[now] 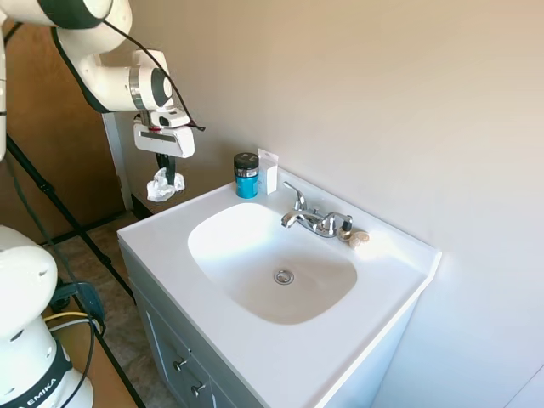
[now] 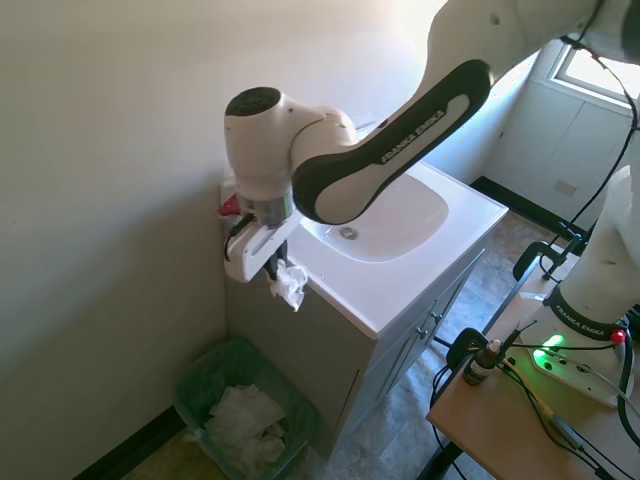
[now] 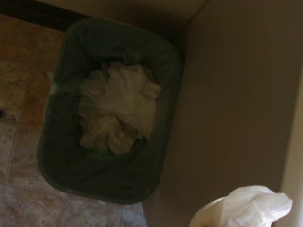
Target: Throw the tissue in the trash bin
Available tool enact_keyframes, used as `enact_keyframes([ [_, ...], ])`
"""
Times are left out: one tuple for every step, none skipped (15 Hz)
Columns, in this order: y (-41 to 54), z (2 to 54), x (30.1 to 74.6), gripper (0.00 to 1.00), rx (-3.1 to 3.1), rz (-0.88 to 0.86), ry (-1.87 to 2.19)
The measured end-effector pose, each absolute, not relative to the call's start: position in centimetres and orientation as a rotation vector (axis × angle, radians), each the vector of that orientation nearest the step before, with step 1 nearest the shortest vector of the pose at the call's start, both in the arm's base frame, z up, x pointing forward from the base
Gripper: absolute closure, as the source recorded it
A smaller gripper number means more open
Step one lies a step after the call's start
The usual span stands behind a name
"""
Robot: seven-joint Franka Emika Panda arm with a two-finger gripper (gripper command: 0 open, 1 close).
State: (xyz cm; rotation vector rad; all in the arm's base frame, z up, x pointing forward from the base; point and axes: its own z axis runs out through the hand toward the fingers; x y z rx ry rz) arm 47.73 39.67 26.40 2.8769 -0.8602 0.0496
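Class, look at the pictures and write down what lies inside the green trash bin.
Inside the trash bin lies a heap of crumpled white paper, seen best in the wrist view. That heap covers the bin's bottom, so nothing beneath it shows.

Bright daylit exterior views — window glare, wide-angle bending — dim, soft-focus wrist view.

tissue: crumpled white wad, hanging in air just off the sink counter's edge, above the trash bin. bin: green-lined, on floor, already holding crumpled white paper.
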Motion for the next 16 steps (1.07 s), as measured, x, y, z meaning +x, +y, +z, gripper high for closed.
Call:
enact_keyframes([
  [40.5, 25.9, 48.6, 0.0, 2.875, 0.046, -0.863],
  [41.0, 25.2, 49.5, 0.0, 2.871, 0.04, -0.867],
  [41.4, 24.4, 50.0, 0.0, 2.867, 0.03, -0.868],
  [41.6, 23.8, 50.4, 0.0, 2.864, 0.021, -0.868],
  [41.8, 23.2, 50.8, 0.0, 2.861, 0.015, -0.869],
  [41.9, 22.7, 50.9, 0.0, 2.859, 0.01, -0.868],
  [42.0, 22.4, 51.0, 0.0, 2.858, 0.006, -0.867],
  [42.0, 22.3, 51.0, 0.0, 2.858, 0.002, -0.866],
  [42.1, 22.2, 50.9, 0.0, 2.858, 0.0, -0.863],
  [42.0, 22.2, 50.9, 0.0, 2.857, -0.002, -0.86],
  [42.0, 22.2, 50.9, 0.0, 2.854, -0.004, -0.857],
  [41.9, 22.2, 50.9, 0.0, 2.851, -0.006, -0.855],
  [42.0, 22.1, 50.8, 0.0, 2.847, -0.009, -0.852],
  [42.0, 22.1, 50.6, 0.0, 2.845, -0.011, -0.848],
  [42.2, 22.1, 50.5, 0.0, 2.845, -0.011, -0.843],
  [42.3, 22.1, 50.4, 0.0, 2.846, -0.011, -0.838],
])
